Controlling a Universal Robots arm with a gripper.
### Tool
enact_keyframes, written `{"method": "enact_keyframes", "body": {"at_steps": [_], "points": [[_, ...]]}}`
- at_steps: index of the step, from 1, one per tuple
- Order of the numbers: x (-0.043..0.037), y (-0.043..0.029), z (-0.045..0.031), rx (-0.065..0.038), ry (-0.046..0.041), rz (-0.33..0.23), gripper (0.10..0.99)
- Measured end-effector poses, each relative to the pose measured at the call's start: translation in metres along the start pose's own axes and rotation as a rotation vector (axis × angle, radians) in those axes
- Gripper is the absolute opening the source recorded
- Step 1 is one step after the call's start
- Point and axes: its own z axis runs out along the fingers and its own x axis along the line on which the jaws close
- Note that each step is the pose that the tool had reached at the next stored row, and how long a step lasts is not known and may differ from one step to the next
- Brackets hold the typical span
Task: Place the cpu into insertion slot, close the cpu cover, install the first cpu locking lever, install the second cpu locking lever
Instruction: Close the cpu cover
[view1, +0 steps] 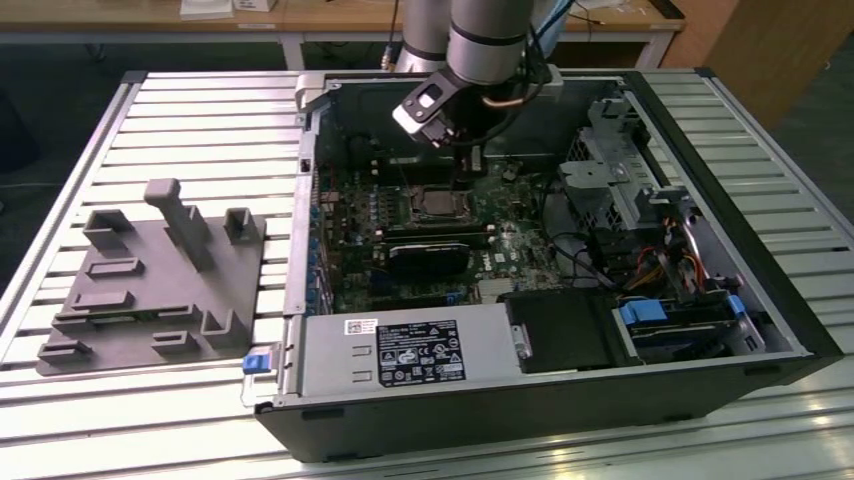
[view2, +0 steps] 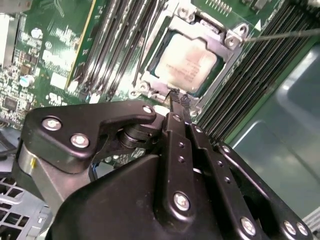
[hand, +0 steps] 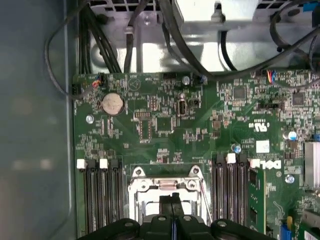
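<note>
While the cpu, its print unreadable, lies framed by the cpu cover, the jaws are closed, empty.

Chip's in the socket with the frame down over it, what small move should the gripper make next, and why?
Probably a short shift of the shut gripper toward the thin lever jutting past the cpu cover's corner: the cpu already lies under the cover, its tip sits at the cover's edge, and that lever looks unlatched.
</note>
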Motion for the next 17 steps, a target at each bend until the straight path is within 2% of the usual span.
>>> {"method": "enact_keyframes", "body": {"at_steps": [4, 9, 10, 12, 17], "points": [[-0.0010, -0.0118, 0.0033, -0.018, 0.0006, 0.000, 0.106], [-0.0027, -0.0202, 0.0080, -0.035, 0.0014, 0.000, 0.106], [-0.0041, -0.0316, 0.0119, -0.050, 0.0022, -0.001, 0.106], [-0.0043, -0.0341, 0.0122, -0.053, 0.0022, -0.001, 0.106], [-0.0043, -0.0343, 0.0122, -0.053, 0.0022, -0.001, 0.106]]}}
